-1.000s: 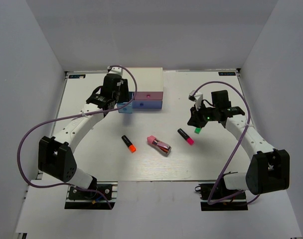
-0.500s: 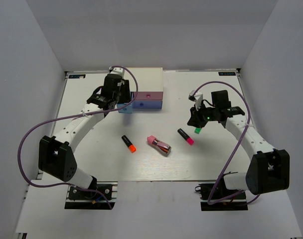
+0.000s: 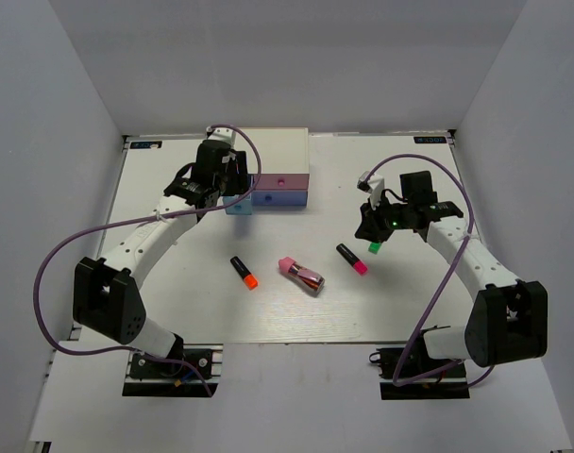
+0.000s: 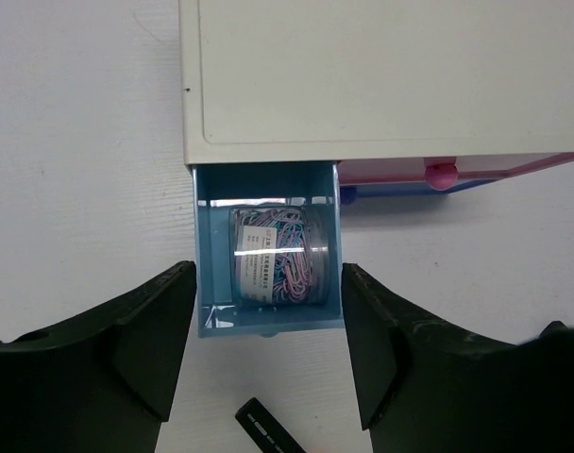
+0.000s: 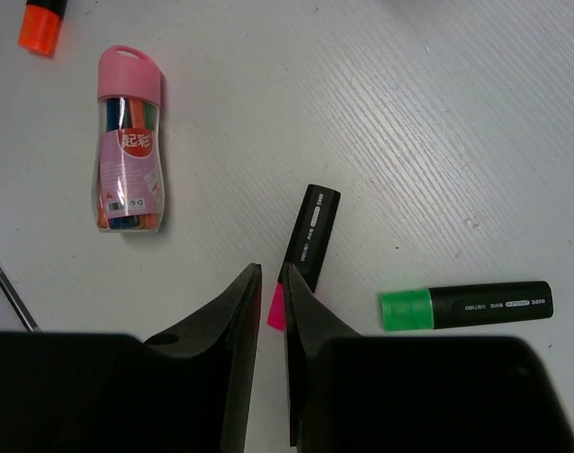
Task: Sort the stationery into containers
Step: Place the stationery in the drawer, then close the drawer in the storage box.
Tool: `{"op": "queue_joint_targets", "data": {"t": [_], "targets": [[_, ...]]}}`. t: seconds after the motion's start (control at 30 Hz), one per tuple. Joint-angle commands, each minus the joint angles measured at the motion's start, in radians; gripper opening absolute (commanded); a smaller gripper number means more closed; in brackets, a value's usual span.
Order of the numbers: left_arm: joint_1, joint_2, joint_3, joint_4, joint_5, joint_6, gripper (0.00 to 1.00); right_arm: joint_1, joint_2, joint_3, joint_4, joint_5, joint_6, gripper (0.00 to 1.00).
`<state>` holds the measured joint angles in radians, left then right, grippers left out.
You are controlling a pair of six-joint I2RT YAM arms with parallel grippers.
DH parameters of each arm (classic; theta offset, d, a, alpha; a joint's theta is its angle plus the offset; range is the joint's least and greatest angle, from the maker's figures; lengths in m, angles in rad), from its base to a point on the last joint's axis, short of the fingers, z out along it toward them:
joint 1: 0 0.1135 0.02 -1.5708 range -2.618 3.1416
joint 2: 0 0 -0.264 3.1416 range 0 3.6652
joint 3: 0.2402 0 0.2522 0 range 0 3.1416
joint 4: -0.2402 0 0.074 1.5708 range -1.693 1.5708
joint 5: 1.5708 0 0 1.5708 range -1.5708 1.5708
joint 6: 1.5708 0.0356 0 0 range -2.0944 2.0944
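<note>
The white cabinet (image 3: 273,151) stands at the back, its light blue drawer (image 4: 207,274) pulled out. A clear jar of coloured paper clips lies inside that drawer. My left gripper (image 4: 268,283) hovers above the drawer's front, open, one finger on each side and nothing in it. The pink drawer (image 3: 282,179) and the darker blue drawer (image 3: 282,198) are pushed in. My right gripper (image 5: 271,278) hangs above the magenta marker (image 5: 311,236), its jaws a narrow gap apart and empty. The green marker (image 5: 476,305), the pink-capped tube (image 5: 129,142) and the orange marker (image 3: 244,272) lie on the table.
White walls close in the table at the back and on both sides. A purple cable loops from each arm. A black marker's end (image 4: 273,429) shows just below the light blue drawer in the left wrist view.
My left gripper's jaws have spread a little wider. Neither arm nor any item on the table has visibly moved.
</note>
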<state>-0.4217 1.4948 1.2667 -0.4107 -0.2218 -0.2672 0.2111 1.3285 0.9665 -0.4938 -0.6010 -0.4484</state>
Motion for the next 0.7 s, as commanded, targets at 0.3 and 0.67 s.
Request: {"op": "queue_joint_targets", "data": {"t": [0.3, 0.67], "targets": [[-0.005, -0.220, -0.054, 0.010, 0.145, -0.032, 0.00, -0.004, -0.002, 0.020, 0.011, -0.011, -0.004, 0.16], [-0.005, -0.363, -0.260, -0.031, 0.363, -0.064, 0.00, -0.003, 0.020, 0.037, 0.014, -0.026, 0.002, 0.16]]}}
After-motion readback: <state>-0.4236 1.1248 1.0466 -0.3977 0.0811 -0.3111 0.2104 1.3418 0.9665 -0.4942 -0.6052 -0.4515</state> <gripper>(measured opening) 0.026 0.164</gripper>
